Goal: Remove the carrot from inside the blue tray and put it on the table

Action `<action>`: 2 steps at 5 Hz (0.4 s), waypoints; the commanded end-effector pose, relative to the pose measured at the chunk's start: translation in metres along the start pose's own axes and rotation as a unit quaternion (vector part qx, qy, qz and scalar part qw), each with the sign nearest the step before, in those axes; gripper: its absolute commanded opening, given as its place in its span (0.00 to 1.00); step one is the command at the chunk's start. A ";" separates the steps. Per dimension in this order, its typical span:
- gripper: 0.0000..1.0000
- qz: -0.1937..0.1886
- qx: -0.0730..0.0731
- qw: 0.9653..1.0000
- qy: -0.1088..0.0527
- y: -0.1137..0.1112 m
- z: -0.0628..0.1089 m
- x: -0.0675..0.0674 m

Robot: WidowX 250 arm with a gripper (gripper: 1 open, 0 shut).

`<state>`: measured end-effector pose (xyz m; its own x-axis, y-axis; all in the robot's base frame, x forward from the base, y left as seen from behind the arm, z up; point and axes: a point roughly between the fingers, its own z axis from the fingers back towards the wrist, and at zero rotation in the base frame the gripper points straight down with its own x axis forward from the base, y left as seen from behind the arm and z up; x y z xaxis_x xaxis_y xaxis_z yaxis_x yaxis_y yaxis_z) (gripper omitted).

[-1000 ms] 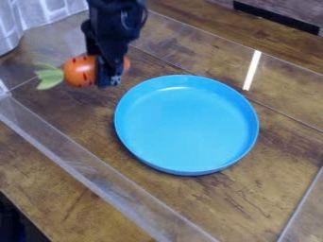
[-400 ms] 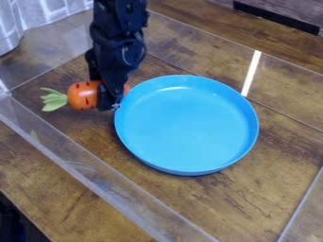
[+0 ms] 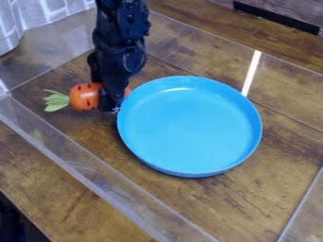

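The carrot (image 3: pixel 81 96) is small and orange with pale green leaves pointing left. It sits low at the table (image 3: pixel 252 203), just left of the blue tray (image 3: pixel 190 125) and outside its rim. My gripper (image 3: pixel 101 98) reaches down from above, its black fingers shut on the carrot's right end. The round blue tray holds nothing. I cannot tell whether the carrot touches the wood or hangs just above it.
A clear plastic barrier (image 3: pixel 89 170) runs diagonally along the table's near left side, close to the carrot. A bright glare streak (image 3: pixel 251 71) lies on the wood behind the tray. More dark plank surface shows at the front right.
The gripper has come down with the carrot toward the tabletop, ending slightly lower and nearer the tray's left rim. The tray has shifted slightly to the right.
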<state>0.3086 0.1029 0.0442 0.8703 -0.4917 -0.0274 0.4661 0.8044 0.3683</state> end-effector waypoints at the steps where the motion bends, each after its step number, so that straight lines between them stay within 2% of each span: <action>1: 0.00 -0.016 0.027 0.999 -0.021 0.005 0.010 0.015; 2: 0.00 -0.029 0.037 0.999 -0.019 0.004 0.007 0.017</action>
<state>0.3147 0.1002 0.0379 0.8433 -0.5345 -0.0555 0.5085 0.7604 0.4039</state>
